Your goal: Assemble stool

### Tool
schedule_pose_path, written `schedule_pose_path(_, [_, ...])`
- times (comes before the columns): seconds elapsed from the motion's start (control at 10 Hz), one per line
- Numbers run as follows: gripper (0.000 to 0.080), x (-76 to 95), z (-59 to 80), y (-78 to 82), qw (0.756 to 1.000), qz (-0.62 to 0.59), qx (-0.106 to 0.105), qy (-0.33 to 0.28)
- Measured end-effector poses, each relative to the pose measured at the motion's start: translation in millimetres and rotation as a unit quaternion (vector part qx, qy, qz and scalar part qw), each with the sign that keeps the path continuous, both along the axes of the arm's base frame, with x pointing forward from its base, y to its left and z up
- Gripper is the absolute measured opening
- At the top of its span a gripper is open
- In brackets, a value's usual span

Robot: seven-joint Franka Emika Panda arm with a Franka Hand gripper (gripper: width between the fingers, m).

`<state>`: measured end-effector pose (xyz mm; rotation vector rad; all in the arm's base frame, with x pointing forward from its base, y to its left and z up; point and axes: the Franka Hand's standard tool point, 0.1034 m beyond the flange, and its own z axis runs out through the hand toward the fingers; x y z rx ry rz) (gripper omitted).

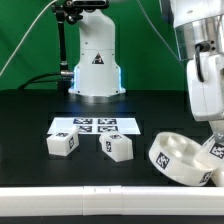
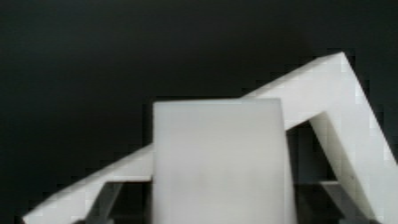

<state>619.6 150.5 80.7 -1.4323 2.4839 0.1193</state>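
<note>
In the wrist view a white blocky leg [image 2: 215, 145] fills the space between my dark fingers [image 2: 125, 197], and my gripper [image 2: 217, 204] is shut on it. In the exterior view my gripper [image 1: 208, 124] hangs at the right, just above the far rim of the round ring-shaped seat [image 1: 178, 158]; the held leg is hard to make out there. Two more legs lie on the black table: one [image 1: 63, 143] at the exterior view's left, one [image 1: 116, 147] near the middle. All carry black-and-white tags.
The marker board [image 1: 95, 125] lies flat behind the two loose legs. The robot's white base [image 1: 96, 62] stands at the back. Long white bars [image 2: 331, 92] meet at a corner beyond the held leg. A pale edge [image 1: 100, 200] runs along the table's front.
</note>
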Motion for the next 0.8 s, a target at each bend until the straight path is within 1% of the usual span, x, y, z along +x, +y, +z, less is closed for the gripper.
schedule_pose_path(0.2, [0.0340, -0.3, 0.0, -0.1, 1.000, -0.025, 0.012, 0.002])
schedule_pose_path(0.3, [0.0340, -0.6, -0.3, 0.3, 1.000, -0.028, 0.015, 0.002])
schedule_pose_path(0.5, [0.0345, -0.8, 1.4, 0.1, 1.000, 0.008, 0.009, 0.001])
schedule_pose_path(0.6, [0.0554, 1.1, 9.1, -2.6, 0.999, 0.039, 0.010, 0.001])
schedule_pose_path(0.7, [0.0554, 3.7, 19.7, -5.6, 0.998, 0.069, 0.009, -0.005])
schedule_pose_path(0.8, [0.0630, 7.4, 33.5, -9.5, 0.996, 0.086, 0.009, -0.020])
